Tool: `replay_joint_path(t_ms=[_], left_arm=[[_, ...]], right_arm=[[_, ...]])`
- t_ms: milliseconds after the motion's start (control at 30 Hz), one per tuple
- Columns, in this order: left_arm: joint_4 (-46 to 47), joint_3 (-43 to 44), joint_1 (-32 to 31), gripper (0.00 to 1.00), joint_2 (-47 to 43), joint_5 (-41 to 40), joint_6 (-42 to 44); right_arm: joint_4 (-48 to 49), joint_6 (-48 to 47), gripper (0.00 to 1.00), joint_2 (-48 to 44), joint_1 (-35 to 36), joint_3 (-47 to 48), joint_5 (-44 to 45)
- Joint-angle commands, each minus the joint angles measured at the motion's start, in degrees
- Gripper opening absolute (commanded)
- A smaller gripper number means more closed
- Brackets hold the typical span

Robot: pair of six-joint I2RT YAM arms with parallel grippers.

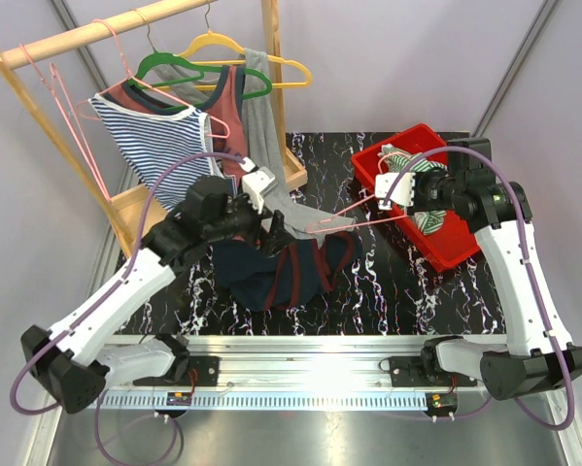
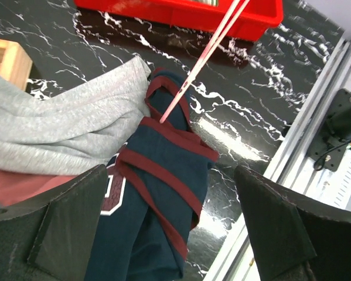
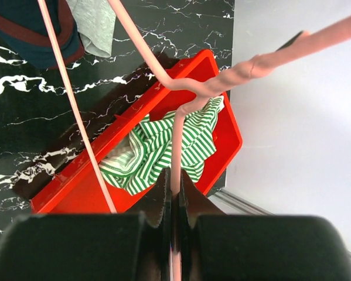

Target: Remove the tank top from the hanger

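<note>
The right gripper (image 3: 174, 182) is clenched on a thin pink wire hanger (image 3: 222, 82); the left gripper (image 2: 172, 222) stands released over the crumpled navy, maroon-trimmed tank top (image 1: 281, 272) by the black marbled worktop's (image 1: 388, 291) near edge

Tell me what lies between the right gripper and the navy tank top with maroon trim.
A pink wire hanger spans it, clamped in the right gripper and reaching the navy maroon-trimmed tank top, over black marbled table. The top view shows it.
</note>
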Motion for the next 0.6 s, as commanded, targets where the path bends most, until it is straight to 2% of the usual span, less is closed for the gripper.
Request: replay_joint_path(t_ms=[0, 167, 267, 367, 400, 567], left_arm=[[6.46, -0.44, -1.93, 0.93, 3.02, -4.44, 1.56], [11.03, -0.18, -2.73, 0.93, 3.21, -3.75, 2.78], [12.44, 0.09, -2.73, 0.93, 2.07, 1.6, 5.41], [13.14, 0.0, -2.73, 0.93, 1.8, 10.3, 7.01], [13.24, 0.09, -2.73, 0.93, 1.88, 13.8, 7.1], [10.87, 2.02, -2.73, 0.91, 3.03, 20.86, 5.7]], right_arm=[[0.6, 2.52, 0.0, -0.28, -0.31, 2.22, -0.91], [-0.28, 4.9, 0.0, 0.16, -0.31, 2.14, -7.3], [0.16, 5.25, 0.0, 0.07, -0.31, 0.91, -13.27], [-0.54, 5.25, 0.0, 1.04, -0.05, 0.91, -19.25], [-0.54, 5.34, 0.0, 1.65, 0.13, 0.91, -20.24], [0.77, 3.85, 0.0, 2.8, 4.86, -0.23, -22.09]])
